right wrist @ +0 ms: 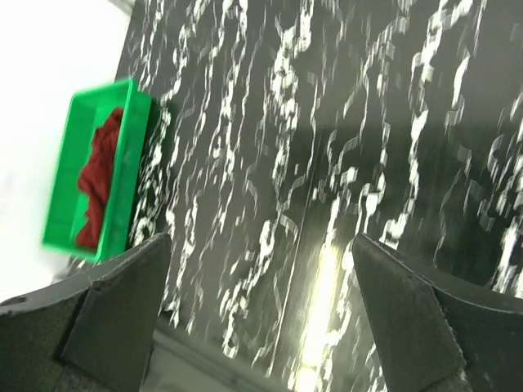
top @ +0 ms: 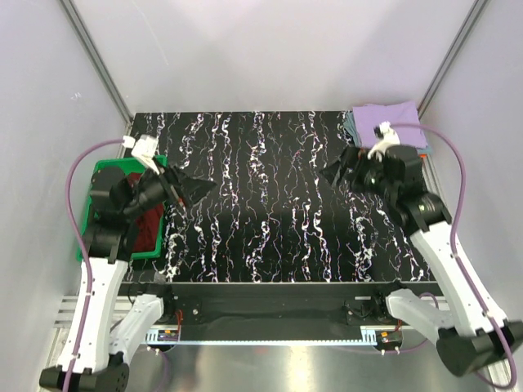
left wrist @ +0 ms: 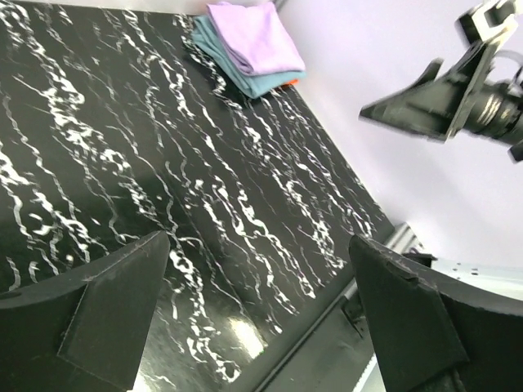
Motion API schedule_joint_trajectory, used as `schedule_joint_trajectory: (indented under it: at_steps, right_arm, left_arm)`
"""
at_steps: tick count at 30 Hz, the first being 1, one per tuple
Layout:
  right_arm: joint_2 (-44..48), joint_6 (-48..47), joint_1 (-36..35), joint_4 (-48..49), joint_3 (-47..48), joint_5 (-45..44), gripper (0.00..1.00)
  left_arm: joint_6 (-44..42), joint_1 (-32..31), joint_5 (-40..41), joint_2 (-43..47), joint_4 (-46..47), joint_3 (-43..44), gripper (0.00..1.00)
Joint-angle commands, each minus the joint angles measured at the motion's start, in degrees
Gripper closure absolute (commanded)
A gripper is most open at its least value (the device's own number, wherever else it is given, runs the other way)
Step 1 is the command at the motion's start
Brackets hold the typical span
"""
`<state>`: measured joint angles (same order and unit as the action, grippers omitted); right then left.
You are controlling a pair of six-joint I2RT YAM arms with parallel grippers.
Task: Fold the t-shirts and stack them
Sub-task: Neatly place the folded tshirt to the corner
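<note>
The dark red shirt (top: 147,227) lies in the green tray (top: 102,167) at the left edge of the table (top: 270,212), close by the wide-open, empty left claw (top: 192,188) and far from the open, empty right claw (top: 337,170).

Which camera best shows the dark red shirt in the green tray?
Right wrist view: the maroon shirt lies crumpled, unobstructed, slightly blurred. The top view has the left arm covering most of it; the left wrist view misses it.
</note>
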<state>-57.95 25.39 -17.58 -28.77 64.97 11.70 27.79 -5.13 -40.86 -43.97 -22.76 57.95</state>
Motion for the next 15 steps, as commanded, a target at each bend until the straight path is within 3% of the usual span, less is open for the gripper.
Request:
schedule_joint_trajectory:
  at_steps: [1,5,15]
  right_arm:
    - [6.4,6.0,-0.2,-1.1,-3.3,2.9,0.0]
    - [11.8,4.4,-0.1,-5.6,-3.1,-0.4,0.0]
    - [12.2,2.6,-0.2,-9.2,-0.2,0.0,0.0]
  left_arm:
    - [2.5,0.3,-3.2,3.4,2.5,-2.7,0.01]
    - [3.0,0.3,-3.0,8.2,0.8,-4.3,0.01]
    - [3.7,0.3,-2.5,12.5,-1.2,-4.5,0.01]
